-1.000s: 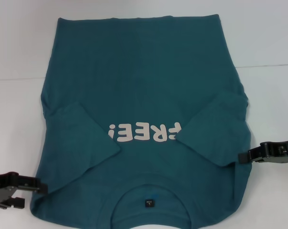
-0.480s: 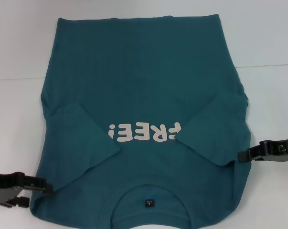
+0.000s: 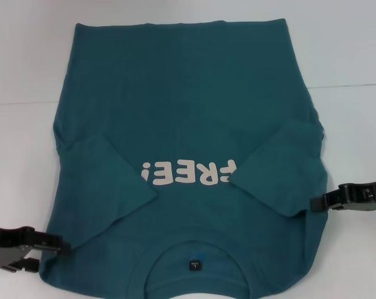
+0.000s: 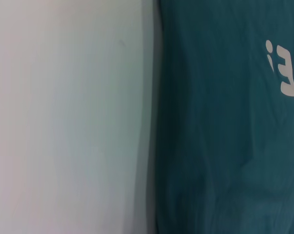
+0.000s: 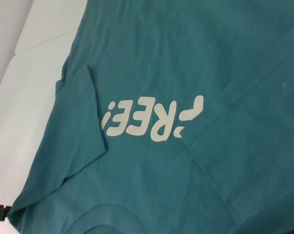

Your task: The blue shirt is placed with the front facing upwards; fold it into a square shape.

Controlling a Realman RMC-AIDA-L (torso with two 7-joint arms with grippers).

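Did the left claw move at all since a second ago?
Yes. The left gripper has slid toward the blue shirt, and its tip now reaches the shirt's edge near the shoulder. The shirt itself lies unmoved.

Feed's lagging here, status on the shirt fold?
Left gripper at shirt's near-left edge, right gripper at right edge. Blue shirt flat, front up, both sleeves folded in. Nothing in the way.

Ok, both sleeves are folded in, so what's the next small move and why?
Probably ease the left pincer slightly further in to reach the shoulder edge of the blue shirt near the collar. It sits right at the shirt's near-left edge, while the right pincer already touches the opposite side by the folded sleeve. Both need hold of the near end before folding it toward the hem.
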